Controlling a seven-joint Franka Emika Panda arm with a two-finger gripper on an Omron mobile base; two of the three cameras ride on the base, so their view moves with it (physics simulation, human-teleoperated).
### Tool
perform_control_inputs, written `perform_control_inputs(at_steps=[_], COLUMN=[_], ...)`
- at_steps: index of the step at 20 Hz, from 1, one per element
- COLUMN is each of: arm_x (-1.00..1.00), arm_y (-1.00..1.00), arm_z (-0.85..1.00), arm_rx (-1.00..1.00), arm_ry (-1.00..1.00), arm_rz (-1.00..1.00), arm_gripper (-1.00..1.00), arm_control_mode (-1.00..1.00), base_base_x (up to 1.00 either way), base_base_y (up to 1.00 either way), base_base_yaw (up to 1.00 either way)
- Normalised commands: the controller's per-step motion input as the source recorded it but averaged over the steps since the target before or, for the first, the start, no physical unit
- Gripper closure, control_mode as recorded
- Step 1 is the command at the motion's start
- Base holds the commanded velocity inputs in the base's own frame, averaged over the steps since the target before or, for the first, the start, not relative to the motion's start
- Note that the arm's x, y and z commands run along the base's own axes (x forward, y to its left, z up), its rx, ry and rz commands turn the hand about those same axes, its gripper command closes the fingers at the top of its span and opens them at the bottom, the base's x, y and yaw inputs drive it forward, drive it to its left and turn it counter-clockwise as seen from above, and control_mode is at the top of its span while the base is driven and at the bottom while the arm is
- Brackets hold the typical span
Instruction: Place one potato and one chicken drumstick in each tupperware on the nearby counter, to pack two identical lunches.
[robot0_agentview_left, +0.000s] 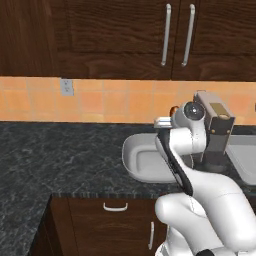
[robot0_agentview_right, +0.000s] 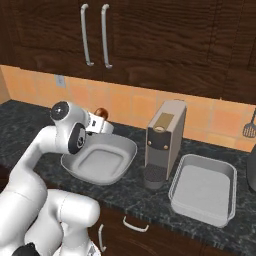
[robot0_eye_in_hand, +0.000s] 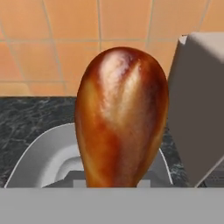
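Counter (robot0_agentview_right: 30, 117) w/ 2 tupperware (robot0_agentview_right: 202, 190), coffee machine (robot0_agentview_right: 165, 137)

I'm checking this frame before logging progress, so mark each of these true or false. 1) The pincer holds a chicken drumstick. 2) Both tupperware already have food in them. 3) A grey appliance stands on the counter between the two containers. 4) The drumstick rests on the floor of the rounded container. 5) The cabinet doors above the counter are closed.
1) True: the pincer is shut on the chicken drumstick.
2) False: the rounded tupperware and the rectangular tupperware both look empty.
3) True: a grey appliance stands between them on the counter.
4) False: it is held up above that container's rim.
5) True: the upper cabinet doors are closed.
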Motion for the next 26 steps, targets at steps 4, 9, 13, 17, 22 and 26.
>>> perform_control_inputs(at_steps=[4,9,13,17,22,26], arm_x=[0.38,0.17,0.38,0.34,0.08,0.02], arm_y=[0.01,0.09,0.34,0.42,0.36,0.07], arm_z=[-1.0,-0.94,-0.74,-0.47,-0.19,0.0], arm_rx=[0.02,0.0,0.0,0.0,0.0,0.0], arm_ry=[0.32,0.24,0.13,0.15,0.11,0.01], arm_rz=[0.01,0.01,0.0,0.0,0.0,-0.02], arm_gripper=[1.0,1.0,1.0,1.0,-1.0,-1.0], arm_control_mode=[-1.0,-1.0,-1.0,-1.0,-1.0,-1.0], base_base_x=[0.0,0.0,0.0,0.0,0.0,0.0], base_base_y=[0.0,0.0,0.0,0.0,0.0,0.0], base_base_yaw=[0.0,0.0,0.0,0.0,0.0,0.0])
